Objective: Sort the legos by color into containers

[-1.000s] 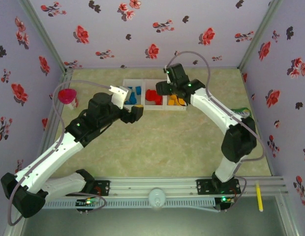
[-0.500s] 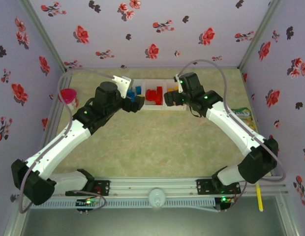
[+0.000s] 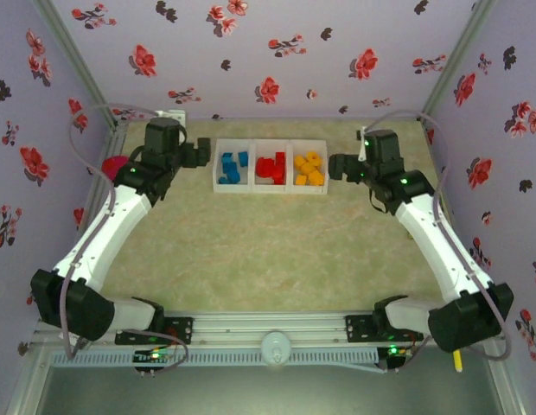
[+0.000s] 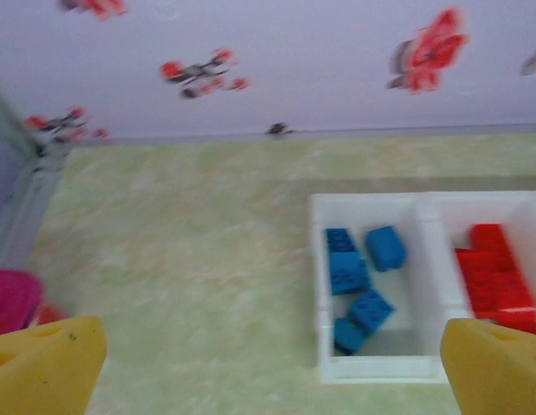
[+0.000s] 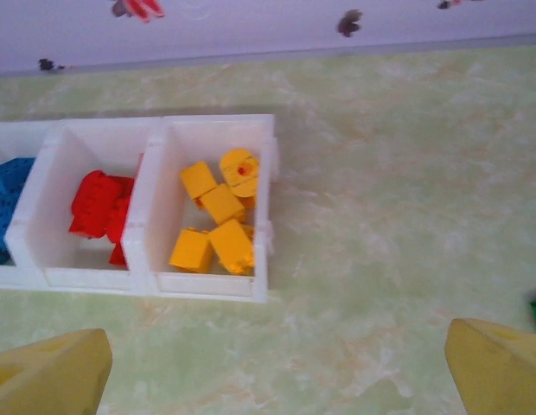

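Seems done: blue plastic lego bricks (image 3: 232,168) in the left compartment of the white plastic three-part tray (image 3: 268,191), red lego bricks (image 3: 270,167) in the middle, yellow lego bricks (image 3: 309,169) at right, left gripper (image 4: 272,363) and right gripper (image 5: 272,367) spread wide, empty, flanking it.

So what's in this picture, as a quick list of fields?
Tray: white, three compartments side by side
Left compartment: blue bricks
Middle compartment: red bricks
Right compartment: yellow bricks
Left gripper: open, empty, left of the tray
Right gripper: open, empty, right of the tray
Other: pink container at the left edge
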You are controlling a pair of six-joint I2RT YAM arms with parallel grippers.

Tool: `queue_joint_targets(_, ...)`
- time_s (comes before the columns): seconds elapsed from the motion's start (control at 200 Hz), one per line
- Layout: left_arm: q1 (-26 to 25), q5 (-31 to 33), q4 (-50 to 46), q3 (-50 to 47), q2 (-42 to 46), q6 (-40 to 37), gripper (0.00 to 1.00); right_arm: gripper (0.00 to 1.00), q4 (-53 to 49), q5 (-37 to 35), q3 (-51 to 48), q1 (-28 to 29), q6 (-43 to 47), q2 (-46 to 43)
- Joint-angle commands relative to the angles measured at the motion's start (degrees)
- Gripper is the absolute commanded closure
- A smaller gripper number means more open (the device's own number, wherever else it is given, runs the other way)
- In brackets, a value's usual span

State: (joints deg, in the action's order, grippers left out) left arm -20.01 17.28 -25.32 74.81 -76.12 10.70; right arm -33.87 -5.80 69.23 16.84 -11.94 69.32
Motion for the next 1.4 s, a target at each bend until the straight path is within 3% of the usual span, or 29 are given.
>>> queue_joint_targets(0.0,5.6,3.9,-0.2,-2.4,2.3,1.2,0.00,0.00,3.5,-0.2,-4.0,-2.9,-2.0,-3.1)
queue_joint_targets(0.265,17.5,4.2,4.4,-14.8,8.0,8.1,0.00,0.01,8.6,-1.4,-10.8,-6.7,-1.1,-7.2)
queue_joint_targets(0.385,19.8,4.4,11.9,-22.9,9.3,5.7,0.00,0.00,9.4,-2.4,-12.2,-8.3,-1.2,-7.3)
queue_joint_targets(0.635,20.5,4.2,36.8,-39.8,9.5,0.3,0.00,0.00,19.2,-1.2,-20.1,-10.9,-0.3,-6.7)
queue_joint_targets(0.785,20.5,3.9,52.6,-48.8,9.0,-2.8,0.00,0.00,29.3,-5.8,-26.9,-11.0,-0.1,-7.4)
queue_joint_targets(1.095,21.1,-0.5,63.8,-52.2,1.3,-3.0,0.00,0.01,40.3,-4.9,-32.6,-11.5,4.3,-2.1)
queue_joint_targets(1.395,21.0,-2.5,80.4,-57.0,-7.5,-4.6,0.00,0.01,48.0,-7.4,-36.8,-11.6,10.0,0.3)
